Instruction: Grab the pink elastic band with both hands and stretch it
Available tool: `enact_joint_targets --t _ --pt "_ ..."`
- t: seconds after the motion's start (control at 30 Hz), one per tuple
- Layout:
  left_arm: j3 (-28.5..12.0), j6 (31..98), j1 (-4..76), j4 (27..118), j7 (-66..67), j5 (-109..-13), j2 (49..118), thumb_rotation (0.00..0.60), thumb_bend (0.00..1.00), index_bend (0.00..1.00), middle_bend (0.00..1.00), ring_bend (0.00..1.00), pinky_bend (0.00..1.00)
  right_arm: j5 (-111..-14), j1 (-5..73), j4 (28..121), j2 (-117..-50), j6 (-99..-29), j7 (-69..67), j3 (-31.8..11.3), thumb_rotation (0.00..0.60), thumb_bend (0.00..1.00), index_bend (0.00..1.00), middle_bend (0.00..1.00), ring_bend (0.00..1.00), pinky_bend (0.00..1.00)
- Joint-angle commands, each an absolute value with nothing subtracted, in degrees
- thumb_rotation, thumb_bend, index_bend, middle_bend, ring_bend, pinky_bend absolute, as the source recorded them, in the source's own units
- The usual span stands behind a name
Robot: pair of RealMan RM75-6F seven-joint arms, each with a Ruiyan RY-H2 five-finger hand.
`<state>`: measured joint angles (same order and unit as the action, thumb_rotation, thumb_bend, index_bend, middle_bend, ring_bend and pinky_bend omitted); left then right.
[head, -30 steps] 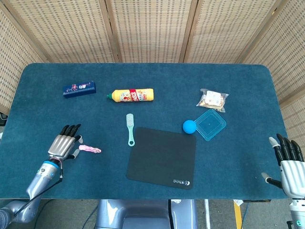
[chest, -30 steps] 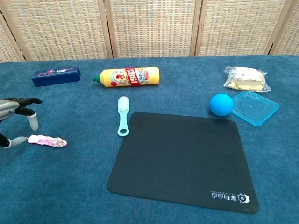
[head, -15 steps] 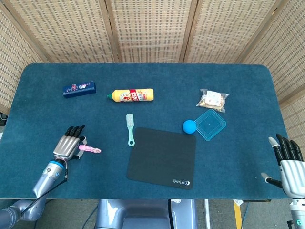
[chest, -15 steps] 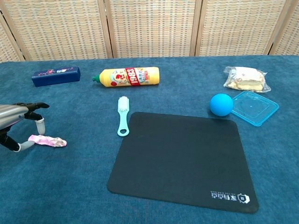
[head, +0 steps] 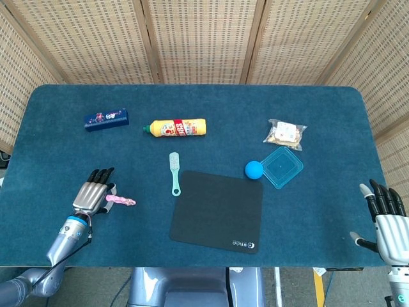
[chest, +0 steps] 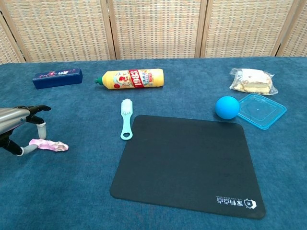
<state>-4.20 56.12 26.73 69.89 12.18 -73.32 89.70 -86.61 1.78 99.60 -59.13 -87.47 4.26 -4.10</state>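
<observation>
Hovering over the band's [head: 120,201] left end on the table [head: 192,109], the left hand [head: 91,196] has advanced and lowered, fingers spread, nothing gripped. The right hand [head: 386,214] stays spread at the table's right edge. Grasp pending.

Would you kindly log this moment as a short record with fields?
band: pink elastic band lying flat on the blue table
left hand: left hand over the band's left end, fingers spread, grip not closed
right hand: right hand at the table's right edge, open, far from the band
stage: band not yet lifted
</observation>
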Motion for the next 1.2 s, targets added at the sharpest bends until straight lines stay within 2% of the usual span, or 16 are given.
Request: enact_joint_targets --t 0.03,0.73,0.97,1.2 --pt "-4.14 56.1 26.76 69.68 12.36 -73.14 89.89 0.6 0.4 0.49 0.0 0.0 0.0 -86.54 1.79 99.57 -59.07 -87.41 4.08 -4.1 0.6 0.0 0.03 0.0 0.0 0.0" --pt "-3.73 55.58 27.18 69.33 13.69 -71.95 90.67 0.6 0.4 0.54 0.0 0.0 0.0 -86.59 1.95 99.66 -58.94 -87.12 3.74 -3.92 0.6 0.0 0.03 0.0 0.0 0.0" --pt "-3.65 55.56 27.22 69.3 14.02 -71.57 90.88 0.6 0.4 0.61 0.0 0.0 0.0 -86.57 1.98 99.62 -58.84 -87.12 3.43 -3.91 0.6 0.0 0.03 0.0 0.0 0.0" --pt "-3.81 55.63 27.2 69.69 12.82 -71.59 90.67 0.6 0.45 0.69 0.0 0.0 0.0 -86.64 2.0 99.66 -58.79 -87.07 3.33 -3.84 0.6 0.0 0.03 0.0 0.0 0.0"
